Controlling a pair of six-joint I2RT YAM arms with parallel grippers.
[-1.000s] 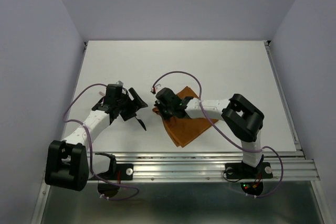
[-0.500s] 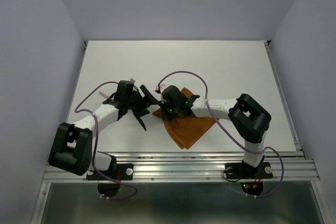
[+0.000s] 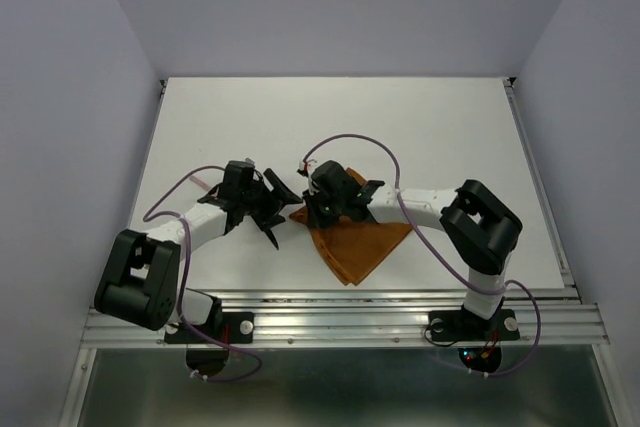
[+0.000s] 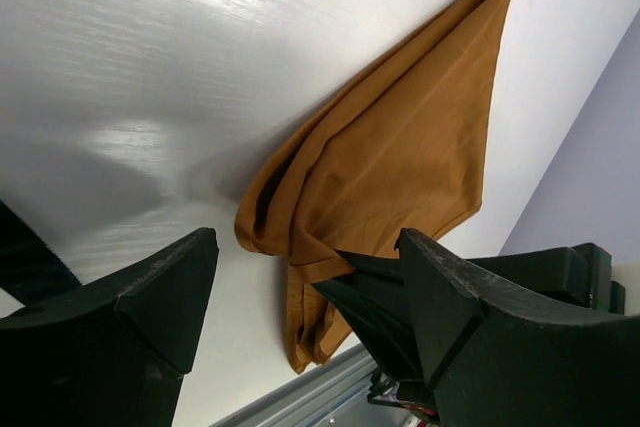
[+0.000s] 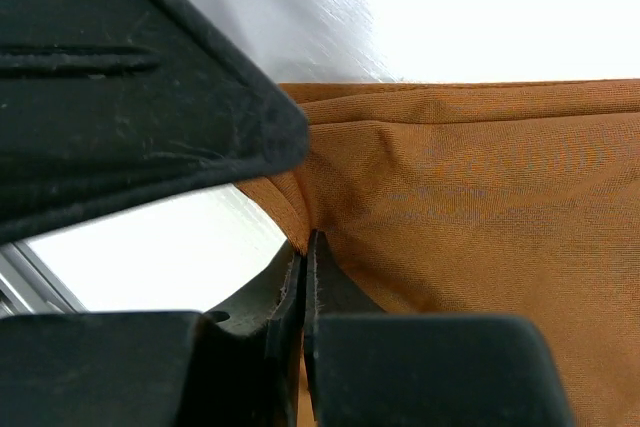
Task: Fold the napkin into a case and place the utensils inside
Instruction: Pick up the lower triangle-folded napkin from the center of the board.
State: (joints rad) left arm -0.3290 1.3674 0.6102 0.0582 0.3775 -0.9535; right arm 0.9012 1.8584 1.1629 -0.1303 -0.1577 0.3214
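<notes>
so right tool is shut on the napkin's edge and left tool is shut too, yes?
No. The left tool is open, jaws spread wide, as the left wrist view shows. The right tool is shut on the napkin's edge, as you said.

Rust-orange napkin (image 3: 362,244) is lying folded into a rough triangle on the white surface (image 3: 450,147), front-centre, w/ layered edges showing. Its left corner is bunching up, pinched in the right gripper (image 5: 305,247); the rest is lying flat.
</notes>
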